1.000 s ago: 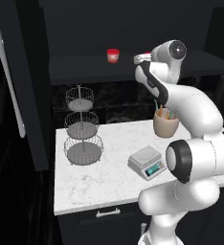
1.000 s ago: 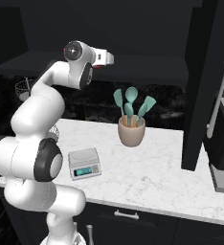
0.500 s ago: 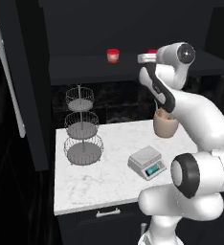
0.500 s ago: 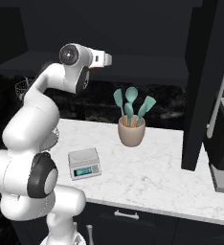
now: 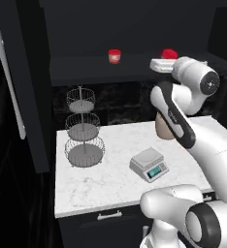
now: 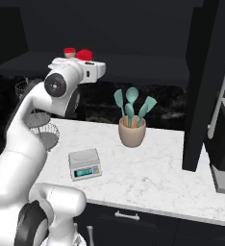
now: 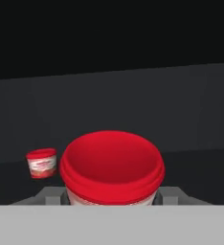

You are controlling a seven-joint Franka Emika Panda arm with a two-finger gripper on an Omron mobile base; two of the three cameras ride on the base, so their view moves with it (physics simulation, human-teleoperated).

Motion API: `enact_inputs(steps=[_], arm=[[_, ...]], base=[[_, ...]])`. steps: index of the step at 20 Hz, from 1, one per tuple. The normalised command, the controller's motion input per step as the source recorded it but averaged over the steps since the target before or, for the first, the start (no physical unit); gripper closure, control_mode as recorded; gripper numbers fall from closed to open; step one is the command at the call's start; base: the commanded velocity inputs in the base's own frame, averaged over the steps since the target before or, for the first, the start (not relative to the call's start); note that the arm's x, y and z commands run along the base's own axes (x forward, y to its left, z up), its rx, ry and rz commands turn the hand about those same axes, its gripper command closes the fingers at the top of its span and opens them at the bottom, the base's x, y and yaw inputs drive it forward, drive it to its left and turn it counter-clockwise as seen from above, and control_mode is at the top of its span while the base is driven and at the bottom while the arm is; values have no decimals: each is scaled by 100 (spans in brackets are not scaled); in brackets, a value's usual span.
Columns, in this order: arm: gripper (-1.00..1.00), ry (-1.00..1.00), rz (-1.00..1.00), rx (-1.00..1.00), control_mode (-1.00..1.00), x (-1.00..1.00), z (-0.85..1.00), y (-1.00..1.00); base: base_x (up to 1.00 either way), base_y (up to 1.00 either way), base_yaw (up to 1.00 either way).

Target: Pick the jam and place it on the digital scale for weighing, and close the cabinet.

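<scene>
The jam (image 7: 112, 167) is off the shelf of the open cabinet (image 5: 28, 97), tilted and held right between the gripper's fingers. A second jar (image 5: 114, 56) sits well off to the left. The scale (image 5: 149, 164) waits on the counter (image 5: 86, 184) below — down and toward the robot.

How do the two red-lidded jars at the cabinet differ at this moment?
The near jam jar is held in the gripper, between its fingers; the far jar stands apart on the shelf, untouched. In the left base view the near jar is partly hidden behind the hand, while the far jar shows whole. Both are squat and red-lidded, but only the far one is upright.
</scene>
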Motion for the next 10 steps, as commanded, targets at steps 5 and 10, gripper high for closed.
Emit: enact_inputs(steps=[5, 10], arm=[[100, -16, 0, 4, -100, -94, 1, -1], [100, -5, 0, 1, -100, -97, 0, -14]], base=[[0, 0, 0], [0, 0, 0]])
